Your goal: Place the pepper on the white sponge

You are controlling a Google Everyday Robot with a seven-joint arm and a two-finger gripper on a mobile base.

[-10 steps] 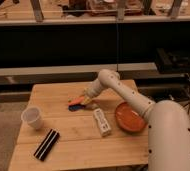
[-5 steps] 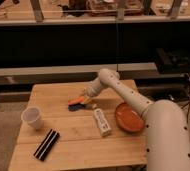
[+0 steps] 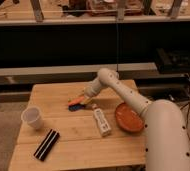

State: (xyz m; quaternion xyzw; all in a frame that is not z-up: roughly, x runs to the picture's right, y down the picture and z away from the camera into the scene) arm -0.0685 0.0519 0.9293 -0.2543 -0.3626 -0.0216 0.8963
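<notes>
Jaws (image 3: 84, 99) at pepper (image 3: 77, 101) have shifted right

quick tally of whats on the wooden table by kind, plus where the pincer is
cup: 1
bowl: 1
pepper: 1
white sponge: 1
black striped bar: 1
dark blue item under the pepper: 1
total: 6
The pincer is at the pepper, mid-table.

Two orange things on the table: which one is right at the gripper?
The pepper, small and tapered, lies at the gripper near the table's middle. The round orange bowl sits apart, toward the right edge.
</notes>
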